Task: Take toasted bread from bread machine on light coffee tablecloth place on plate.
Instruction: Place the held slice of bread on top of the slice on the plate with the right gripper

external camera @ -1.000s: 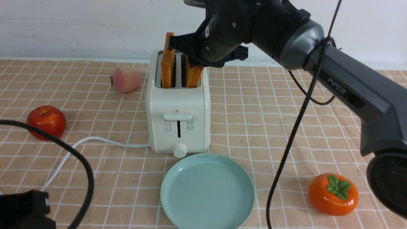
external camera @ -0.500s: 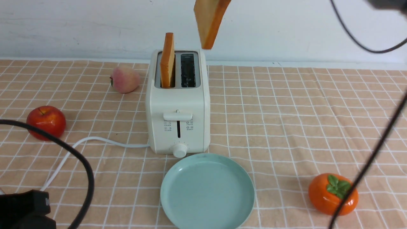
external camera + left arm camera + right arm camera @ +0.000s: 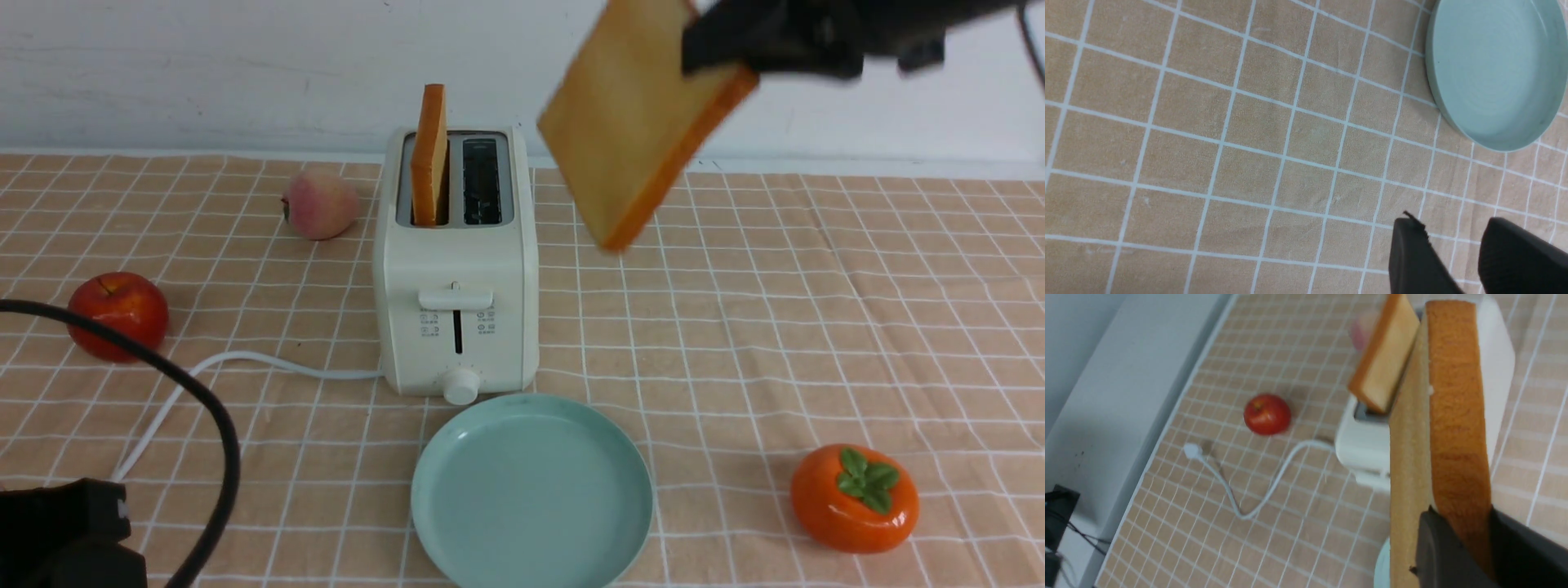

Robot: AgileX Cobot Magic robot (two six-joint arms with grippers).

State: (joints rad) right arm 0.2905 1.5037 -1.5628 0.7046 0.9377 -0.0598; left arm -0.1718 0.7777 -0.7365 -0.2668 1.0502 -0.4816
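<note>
apple (image 3: 118,314), peach (image 3: 321,204) left of toaster (image 3: 457,278), persimmon (image 3: 853,498) right of plate (image 3: 531,490)

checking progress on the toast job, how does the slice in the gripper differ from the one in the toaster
Place: the held slice hangs in the air, clamped by the right gripper, right of the toaster; the slotted slice stands in its left slot.
Pose: the held slice is tilted, broad face toward the front camera; the slotted slice is upright, edge-on.
Shared: golden face, orange-brown crust, neither on the plate.
</note>
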